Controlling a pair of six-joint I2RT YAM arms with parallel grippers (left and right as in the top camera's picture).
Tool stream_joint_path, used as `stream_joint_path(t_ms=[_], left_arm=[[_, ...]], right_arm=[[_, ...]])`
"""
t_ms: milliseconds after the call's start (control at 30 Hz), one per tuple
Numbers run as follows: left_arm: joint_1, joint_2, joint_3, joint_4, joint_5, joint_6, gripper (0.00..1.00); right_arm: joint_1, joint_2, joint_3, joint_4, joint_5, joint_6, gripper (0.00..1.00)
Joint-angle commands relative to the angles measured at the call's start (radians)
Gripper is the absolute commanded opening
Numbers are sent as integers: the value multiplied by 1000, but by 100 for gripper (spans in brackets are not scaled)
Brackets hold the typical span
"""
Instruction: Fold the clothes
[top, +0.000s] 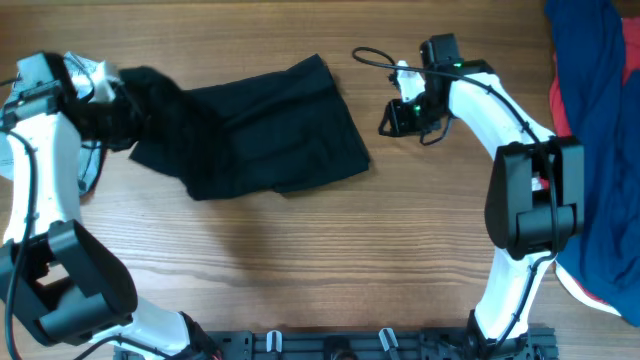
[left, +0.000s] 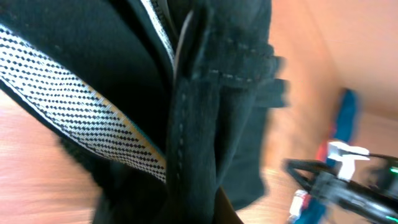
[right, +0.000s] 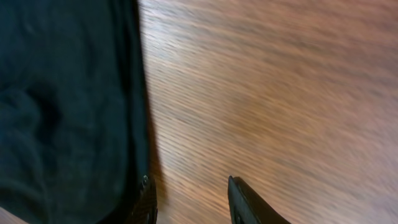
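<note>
The limp matte black fabric garment (top: 262, 128) lies on the wooden worktop (top: 300, 270). Its waistband end is bunched in the clenched left end effector (top: 108, 95), probably for pulling flat. The right end effector (right: 193, 202) hangs parted and empty, with the hem just beside one finger.

It's a robotics lab bench, I'd say, not anyone's home. A left arm (top: 40, 190) and a right arm (top: 525, 200), white and black, rise from the near edge of a wood-grain desk (top: 300, 260), where a black rail (top: 300, 343) with clamps runs. A cable (top: 372, 57) loops near the far edge. A green light (top: 416, 104) glows on the right arm. A black piece (top: 260, 130) and a blue heap (top: 600, 150) of clothes lie about.
</note>
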Motion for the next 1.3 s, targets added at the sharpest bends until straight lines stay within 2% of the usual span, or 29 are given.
stream_joint_path(t_ms=[0,233,600,833,1000,1133,1267], left_arm=[[-82,-28,24,61,187,-132,4],[-257,-27,24,198,171,-178,4],[-463,-18,23,205,-129,-178,11],[-541,8,23,237,-226,-178,14],[-581,42,23,272,-237,-178,17],[-604,66,23,279,-236,-178,31],[-599,66,23,333,-236,-177,32]], right_arm=[[31,-29,17,32,-27,-20,37],[69,10,17,44,-27,-21,37],[94,47,16,51,-27,-20,37],[100,47,16,35,-27,-20,37],[110,47,16,32,-27,-20,37],[111,47,16,32,-16,2,37],[111,47,16,32,8,30,38]])
